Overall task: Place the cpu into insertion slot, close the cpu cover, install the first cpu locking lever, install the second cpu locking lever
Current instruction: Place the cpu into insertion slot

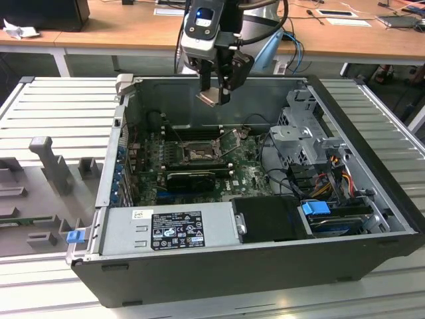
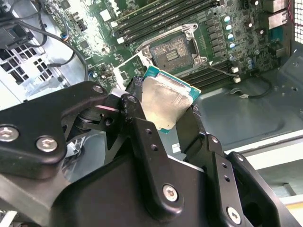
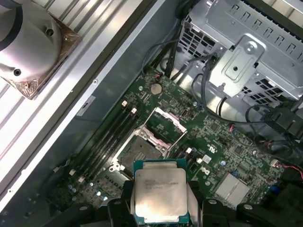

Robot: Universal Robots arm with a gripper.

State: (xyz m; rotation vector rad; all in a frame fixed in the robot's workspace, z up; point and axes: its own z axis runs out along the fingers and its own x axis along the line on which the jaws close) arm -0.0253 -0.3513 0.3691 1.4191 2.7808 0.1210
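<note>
My gripper (image 1: pixel 214 93) hangs above the open computer case (image 1: pixel 372 199), shut on the cpu (image 2: pixel 165 101), a flat square chip with a dull silver top and green edge. In both wrist views the black fingers (image 2: pixel 137 111) clamp two opposite edges of the cpu (image 3: pixel 158 198). Below it on the green motherboard lies the insertion slot (image 3: pixel 137 150), a square black socket with a silver rim (image 2: pixel 173 49), with nothing in it. The cpu cover (image 3: pixel 166 124) stands tilted up, hinged at one side of the slot. A thin wire lever (image 2: pixel 220 71) lies beside the socket (image 1: pixel 198 154).
Long black memory slots (image 2: pixel 161 19) run beside the socket. A long black card (image 1: pixel 192 178) sits in front of it. A silver power supply (image 1: pixel 169 229) fills the case front, and a metal drive cage (image 1: pixel 302 133) with cables stands on the exterior view's right.
</note>
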